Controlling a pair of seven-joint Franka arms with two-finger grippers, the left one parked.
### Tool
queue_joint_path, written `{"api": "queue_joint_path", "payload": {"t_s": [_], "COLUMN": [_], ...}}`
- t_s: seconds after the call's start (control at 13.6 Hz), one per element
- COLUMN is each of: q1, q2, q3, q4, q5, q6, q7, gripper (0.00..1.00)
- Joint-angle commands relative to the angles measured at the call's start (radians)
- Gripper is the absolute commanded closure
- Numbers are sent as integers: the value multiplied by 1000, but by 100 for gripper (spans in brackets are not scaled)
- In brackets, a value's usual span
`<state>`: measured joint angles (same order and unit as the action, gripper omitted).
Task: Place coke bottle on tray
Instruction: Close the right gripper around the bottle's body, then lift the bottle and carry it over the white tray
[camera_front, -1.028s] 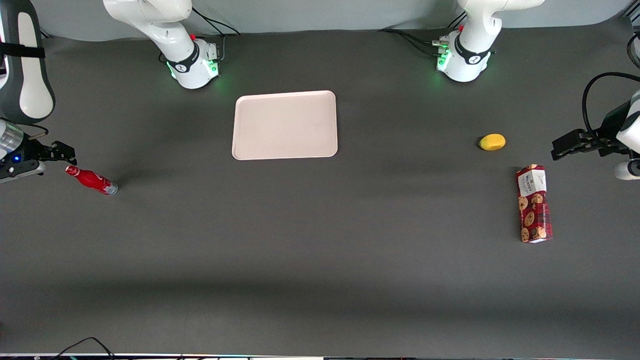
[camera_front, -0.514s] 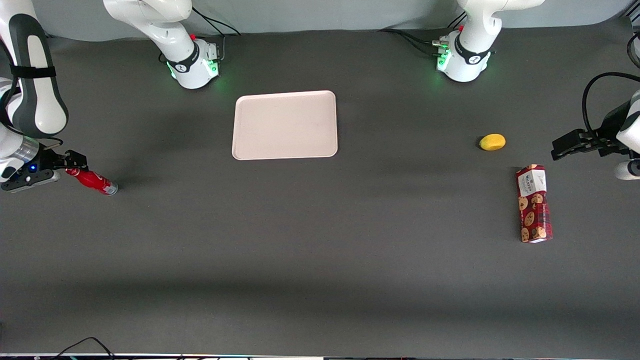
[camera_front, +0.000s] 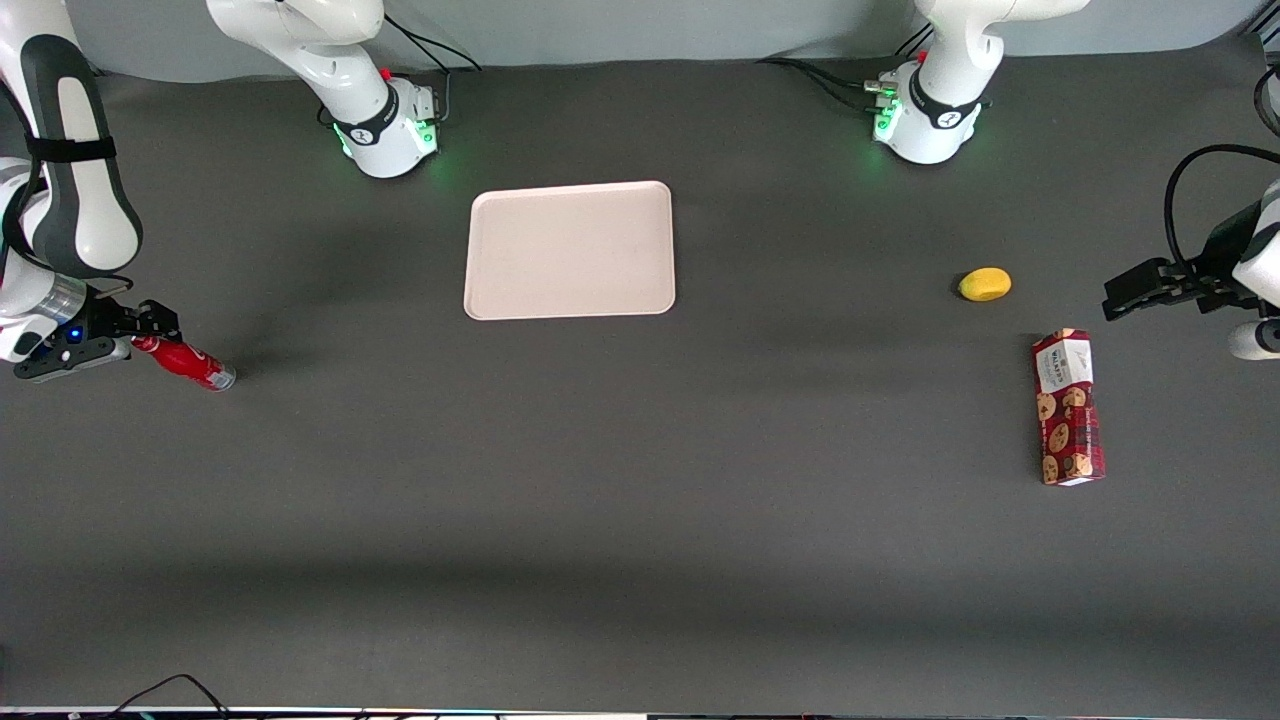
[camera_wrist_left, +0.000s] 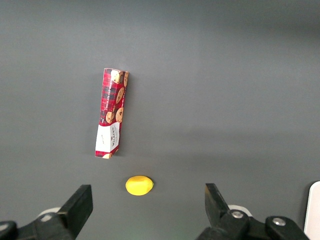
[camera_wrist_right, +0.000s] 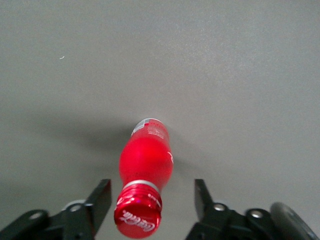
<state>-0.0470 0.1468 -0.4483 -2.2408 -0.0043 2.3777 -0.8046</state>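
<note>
The coke bottle (camera_front: 190, 362) stands upright on the dark table at the working arm's end, cap up, silver base down. My gripper (camera_front: 150, 327) is at its cap end, well above the table. In the right wrist view the gripper (camera_wrist_right: 152, 197) is open, its two fingers standing on either side of the bottle's (camera_wrist_right: 146, 162) neck and red cap with clear gaps, not touching it. The pale pink-beige tray (camera_front: 569, 250) lies flat and empty, farther from the front camera than the bottle, near the middle of the table.
A yellow lemon-like object (camera_front: 985, 284) and a red cookie box (camera_front: 1068, 407) lie toward the parked arm's end; both also show in the left wrist view, the lemon (camera_wrist_left: 139, 185) and the box (camera_wrist_left: 112, 112).
My gripper has moved in toward the bottle and now straddles its cap end; the bottle has not moved.
</note>
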Motion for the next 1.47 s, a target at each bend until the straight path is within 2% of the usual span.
{"api": "queue_joint_path", "payload": {"t_s": [0.0, 0.29, 0.44, 0.73, 0.95, 1.17, 1.39], "q1": [-2, 3, 12, 44, 45, 44, 44], "q2": [-4, -18, -41, -96, -143, -263, -357], "q3": [-1, 0, 2, 19, 118, 258, 461], "q4": [-3, 7, 45, 287, 443, 452, 445], "q5": [21, 23, 23, 23, 9, -19, -17], "q6": [9, -18, -85, -456, -687, -822, -902], "q7": [-36, -33, -28, 17, 143, 331, 595], "gripper": [62, 93, 100, 100, 100, 100, 100]}}
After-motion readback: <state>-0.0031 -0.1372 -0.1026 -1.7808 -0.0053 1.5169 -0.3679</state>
